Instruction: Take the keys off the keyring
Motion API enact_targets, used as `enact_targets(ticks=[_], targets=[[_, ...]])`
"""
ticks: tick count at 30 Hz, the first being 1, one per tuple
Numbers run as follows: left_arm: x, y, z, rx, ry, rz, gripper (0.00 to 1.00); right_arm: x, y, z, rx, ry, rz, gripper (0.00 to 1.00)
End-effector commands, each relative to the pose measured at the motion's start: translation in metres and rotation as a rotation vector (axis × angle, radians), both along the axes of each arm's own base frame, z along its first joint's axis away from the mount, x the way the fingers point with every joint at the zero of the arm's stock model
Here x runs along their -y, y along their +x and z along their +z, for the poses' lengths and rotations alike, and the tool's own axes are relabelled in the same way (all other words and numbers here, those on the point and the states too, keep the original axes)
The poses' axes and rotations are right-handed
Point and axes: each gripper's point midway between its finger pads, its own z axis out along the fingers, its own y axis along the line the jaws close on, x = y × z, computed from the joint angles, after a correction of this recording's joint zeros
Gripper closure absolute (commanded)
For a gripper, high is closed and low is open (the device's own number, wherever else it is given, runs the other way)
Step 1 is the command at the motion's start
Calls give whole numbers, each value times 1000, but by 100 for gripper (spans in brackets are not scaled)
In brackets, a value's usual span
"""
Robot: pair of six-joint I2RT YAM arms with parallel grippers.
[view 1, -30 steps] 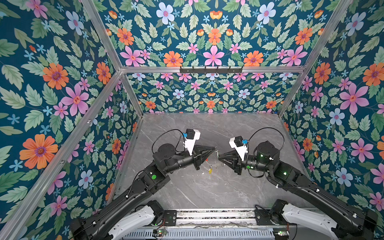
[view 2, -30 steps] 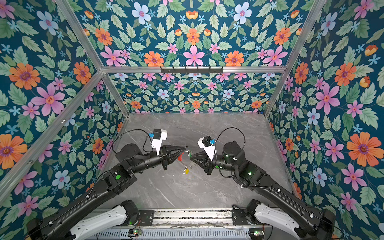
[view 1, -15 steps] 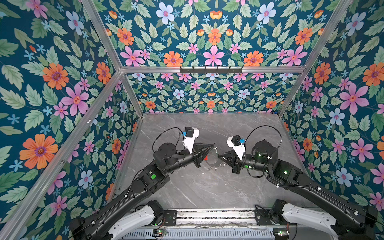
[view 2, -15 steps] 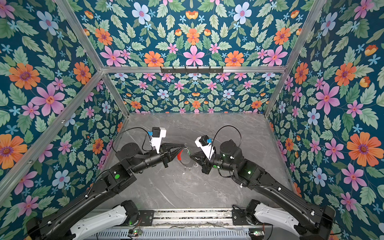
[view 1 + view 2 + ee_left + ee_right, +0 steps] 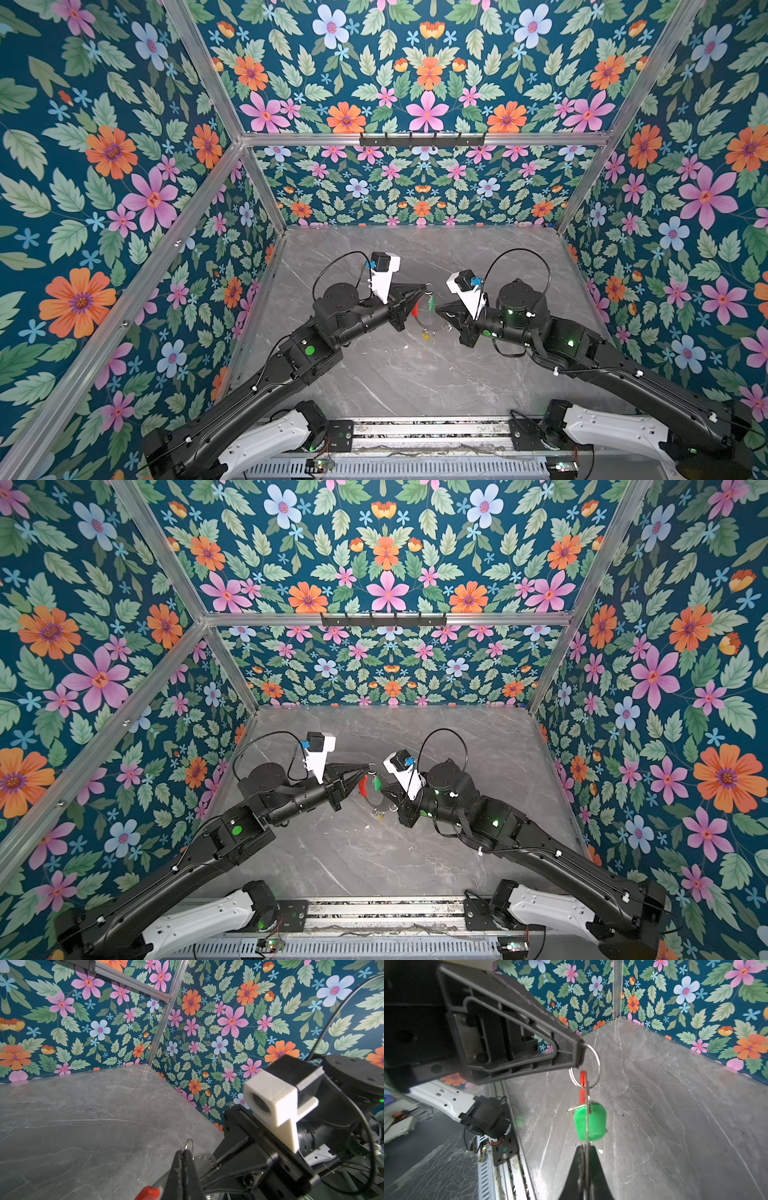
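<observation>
Step in hand: both holds are taken and no key is off. Judged to be the bracing stage, with the right claw (image 5: pixel 584 1164) fixing the keyring (image 5: pixel 586 1144) and the left claw (image 5: pixel 184 1154) set to work a loop (image 5: pixel 598 1065) along it.
Next move: calls for sliding the held loop along the wire to the hoop's opening, with the right claw steadying the hoop against turning. The opening is not visible and may lie under the sleeve (image 5: pixel 582 1082).
Left claw: jaws fully closed, nipping the small loop at the very tips. Most of the loop stands proud beyond them.
Loop: strung round the keyring at the end of the red sleeve, directly beyond the left tips.
Right claw: jaws closed to a slit on a thin grey wire running straight out from the tips. By its run this is the keyring, not a key blade, though the pinch itself is hidden between the fingers.
Keyring: hung in the air between the two claws, which face each other across it. It appears edge-on from the right wrist and as an open hoop in both top views.
Green key (image 5: pixel 590 1124): just beyond the right tips, against the wire, between that claw and the sleeve. It is not gripped.
Yellow key (image 5: pixel 424 336): hanging under the hoop, below and between both claws and apart from each. Whether it touches the table (image 5: pixel 395 374) cannot be told.
Table: beneath both claws.
</observation>
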Motion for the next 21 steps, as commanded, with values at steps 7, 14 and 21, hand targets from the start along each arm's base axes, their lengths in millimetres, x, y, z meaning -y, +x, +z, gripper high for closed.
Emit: enact_targets(ticks=[7,14,21], targets=[[-1,5,1,-4,26,40,100,3,13,12,95,-30,-99,100],[6,-5,0,20,-3,-23,100,-20,-9,16,57,30,72,100],[0,-22,12,148,-125,-76,100,-22,-35,20,45,59,206,78]])
